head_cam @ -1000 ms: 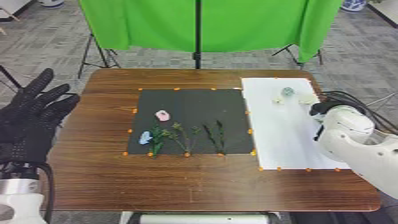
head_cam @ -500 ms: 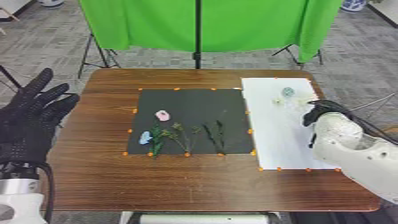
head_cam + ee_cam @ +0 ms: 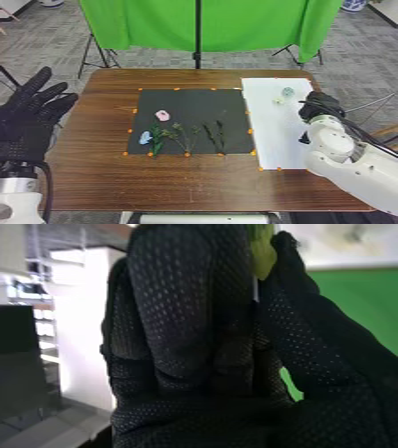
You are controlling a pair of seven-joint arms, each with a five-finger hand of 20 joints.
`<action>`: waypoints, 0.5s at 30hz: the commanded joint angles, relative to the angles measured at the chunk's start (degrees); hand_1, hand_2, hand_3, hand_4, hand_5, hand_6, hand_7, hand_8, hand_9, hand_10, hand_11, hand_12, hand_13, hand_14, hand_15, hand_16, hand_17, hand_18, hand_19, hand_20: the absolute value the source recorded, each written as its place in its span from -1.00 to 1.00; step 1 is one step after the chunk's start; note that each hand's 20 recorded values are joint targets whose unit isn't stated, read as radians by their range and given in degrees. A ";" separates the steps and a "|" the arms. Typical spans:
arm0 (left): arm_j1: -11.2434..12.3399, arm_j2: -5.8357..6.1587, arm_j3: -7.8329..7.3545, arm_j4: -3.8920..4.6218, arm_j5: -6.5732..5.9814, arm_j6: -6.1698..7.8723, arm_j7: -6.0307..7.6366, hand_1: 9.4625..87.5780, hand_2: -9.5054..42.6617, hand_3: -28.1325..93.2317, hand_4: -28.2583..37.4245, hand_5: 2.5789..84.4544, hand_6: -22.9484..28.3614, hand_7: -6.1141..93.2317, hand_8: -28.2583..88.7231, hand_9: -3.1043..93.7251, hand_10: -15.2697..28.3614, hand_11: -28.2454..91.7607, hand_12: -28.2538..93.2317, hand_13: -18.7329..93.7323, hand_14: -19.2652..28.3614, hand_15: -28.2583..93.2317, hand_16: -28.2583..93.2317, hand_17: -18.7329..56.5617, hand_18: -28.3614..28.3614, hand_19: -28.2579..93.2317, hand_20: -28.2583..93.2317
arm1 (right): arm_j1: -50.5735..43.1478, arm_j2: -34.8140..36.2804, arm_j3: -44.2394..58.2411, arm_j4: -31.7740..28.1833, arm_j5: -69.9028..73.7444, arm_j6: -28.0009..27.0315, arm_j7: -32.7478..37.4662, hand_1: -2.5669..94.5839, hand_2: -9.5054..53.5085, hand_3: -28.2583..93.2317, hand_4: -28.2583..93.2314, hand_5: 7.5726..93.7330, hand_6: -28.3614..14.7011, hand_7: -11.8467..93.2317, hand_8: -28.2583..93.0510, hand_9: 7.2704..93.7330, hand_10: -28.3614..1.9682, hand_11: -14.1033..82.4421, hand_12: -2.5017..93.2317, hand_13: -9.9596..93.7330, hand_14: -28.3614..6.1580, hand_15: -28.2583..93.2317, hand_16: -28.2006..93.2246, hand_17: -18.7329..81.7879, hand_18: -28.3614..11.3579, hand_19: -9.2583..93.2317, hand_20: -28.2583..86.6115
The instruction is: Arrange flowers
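Behind the brown table (image 3: pixel 213 185) there hangs a green cloth (image 3: pixel 142 25). On the black mat (image 3: pixel 178 105), the arrangement seems to be partly made: the leafy sprig (image 3: pixel 157 140), the branched sprig (image 3: pixel 178 127) and the thin dark stems (image 3: pixel 210 136) lie side by side near the robot's edge. The blue flower (image 3: pixel 145 137) is beside the leafy sprig, and the pink flower (image 3: pixel 163 115) lies farther up, apart from the stems. The dark stems have no flower at their tops, so I judge that more blooms must come there. On the white sheet (image 3: pixel 280 145), a blue-green flower (image 3: pixel 288 92) and a cream flower (image 3: pixel 279 100) probably wait for their turn. By this sheet's outer side is the right hand (image 3: pixel 322 106), its thumb and fingers nearly closed, pinching a yellow-green piece (image 3: pixel 263 254), perhaps the next one to place. The left hand (image 3: pixel 27 117) is only partly open and empty, beside the table.
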 commanded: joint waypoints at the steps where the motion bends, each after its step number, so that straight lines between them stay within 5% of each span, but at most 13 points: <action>1: 0.21 -0.27 -1.31 -1.03 1.72 -1.32 -2.19 -0.76 -0.35 0.72 -1.00 -0.29 0.17 -0.65 -0.66 -0.34 0.54 -0.12 -0.34 -0.26 0.96 0.35 -0.70 -0.75 0.83 0.39 -0.31 | 5.31 -0.44 -4.02 -10.11 -4.11 5.01 -3.69 0.25 -1.00 0.63 -1.00 0.69 0.33 -0.25 -0.48 1.00 0.43 -0.33 -0.31 0.92 0.48 0.25 -0.19 0.31 -0.38 1.00 -0.58; 8: -1.14 1.01 -0.90 -0.69 1.04 -0.73 -2.77 -0.76 -0.35 0.72 -1.00 -0.29 0.16 -0.65 -0.66 -0.35 0.53 -0.12 -0.34 -0.26 0.96 0.35 -0.70 -0.75 0.84 0.39 -0.31 | 16.98 -9.05 -14.99 -13.74 -0.60 5.37 -9.12 0.25 -1.00 0.64 -1.00 0.70 0.32 -0.26 -0.47 1.00 0.41 -0.32 -0.32 0.92 0.48 0.26 -0.18 0.31 -0.39 1.00 -0.53; 15: -0.69 0.98 -1.91 -0.84 0.76 -0.15 -2.52 -0.76 -0.35 0.72 -1.00 -0.29 0.16 -0.66 -0.66 -0.34 0.54 -0.12 -0.34 -0.25 0.97 0.35 -0.70 -0.75 0.84 0.39 -0.31 | 22.99 -19.99 -21.22 -9.82 2.44 4.95 -11.41 0.25 -1.00 0.64 -1.00 0.70 0.32 -0.26 -0.47 1.00 0.44 -0.31 -0.33 0.93 0.48 0.27 -0.18 0.30 -0.39 1.00 -0.52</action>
